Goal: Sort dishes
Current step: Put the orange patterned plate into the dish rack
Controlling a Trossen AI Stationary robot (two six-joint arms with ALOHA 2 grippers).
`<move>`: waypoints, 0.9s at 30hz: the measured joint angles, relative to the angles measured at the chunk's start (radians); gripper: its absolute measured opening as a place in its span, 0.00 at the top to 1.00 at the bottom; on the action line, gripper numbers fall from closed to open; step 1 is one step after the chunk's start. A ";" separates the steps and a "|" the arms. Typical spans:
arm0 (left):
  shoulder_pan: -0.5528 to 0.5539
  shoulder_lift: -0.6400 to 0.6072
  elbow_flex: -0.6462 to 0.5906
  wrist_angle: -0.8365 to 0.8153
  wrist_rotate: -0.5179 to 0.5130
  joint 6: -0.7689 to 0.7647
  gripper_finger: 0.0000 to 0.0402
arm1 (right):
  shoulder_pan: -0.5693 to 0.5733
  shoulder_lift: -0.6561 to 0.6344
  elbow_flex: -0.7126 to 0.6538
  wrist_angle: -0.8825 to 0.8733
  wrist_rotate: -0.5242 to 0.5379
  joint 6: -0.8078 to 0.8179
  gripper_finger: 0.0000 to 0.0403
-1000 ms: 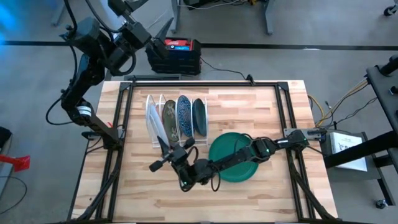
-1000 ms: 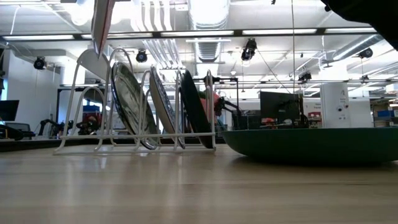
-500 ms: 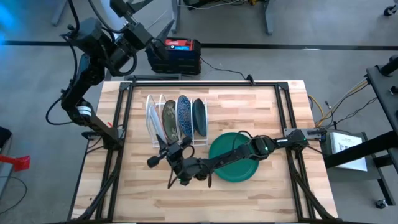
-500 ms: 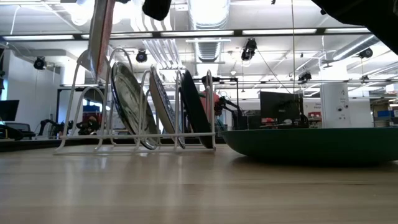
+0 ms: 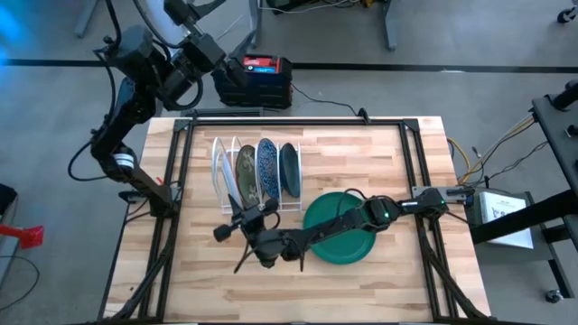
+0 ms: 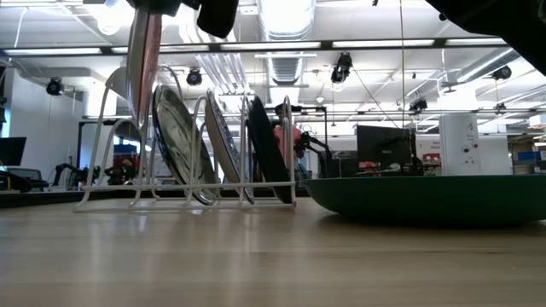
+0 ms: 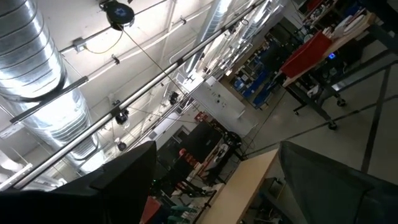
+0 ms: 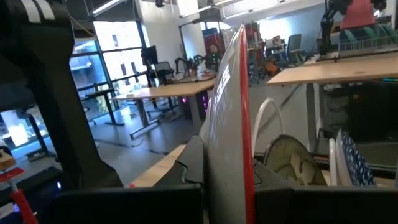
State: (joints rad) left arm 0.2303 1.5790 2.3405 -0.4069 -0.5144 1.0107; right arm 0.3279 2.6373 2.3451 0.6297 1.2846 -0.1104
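My right gripper [image 5: 248, 224] is shut on a red-rimmed plate [image 6: 142, 64], which stands on edge over the left end of the white wire rack [image 5: 257, 209]. The rack holds three plates upright in its slots: a greyish-brown one [image 5: 246, 171], a blue speckled one [image 5: 267, 167] and a dark green one [image 5: 289, 169]. A green plate [image 5: 348, 248] lies flat on the table under my right arm. My left gripper [image 5: 194, 54] is raised beyond the table's far left corner, open and holding nothing. My right gripper pinches the plate's rim [image 8: 227, 143] between its two fingers [image 8: 193, 165], one on each face. The fingers come about level from the table's near side. The plate stands upright on edge, lifted clear of the table; whether it touches the rack's wires I cannot tell.
A dark frame [image 5: 181, 181] runs round the tabletop. A black and red box [image 5: 253, 79] sits on the floor beyond the far edge. Bare wood lies left of the rack and along the near edge [image 5: 271, 298].
My right gripper has gone down and a little toward the rack with the red-rimmed plate. The plate has turned from tilted to upright, and its lower edge now hangs lower beside the rack's left wires.
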 joint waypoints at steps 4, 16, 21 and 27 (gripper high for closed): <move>0.004 0.014 0.000 -0.002 0.000 0.000 0.19 | -0.009 0.000 0.000 -0.110 0.000 0.119 0.98; 0.026 0.050 0.000 0.003 0.000 0.005 0.19 | -0.021 -0.001 0.000 -0.216 0.024 0.227 0.98; 0.048 0.051 0.000 0.003 -0.002 0.005 0.19 | -0.032 -0.002 0.000 -0.243 0.024 0.270 0.98; 0.076 0.051 0.000 0.007 -0.027 0.002 0.19 | -0.047 -0.002 0.000 -0.346 0.016 0.385 0.98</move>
State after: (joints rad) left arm 0.3059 1.6295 2.3405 -0.4004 -0.5409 1.0125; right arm 0.2805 2.6358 2.3451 0.2833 1.3006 0.2741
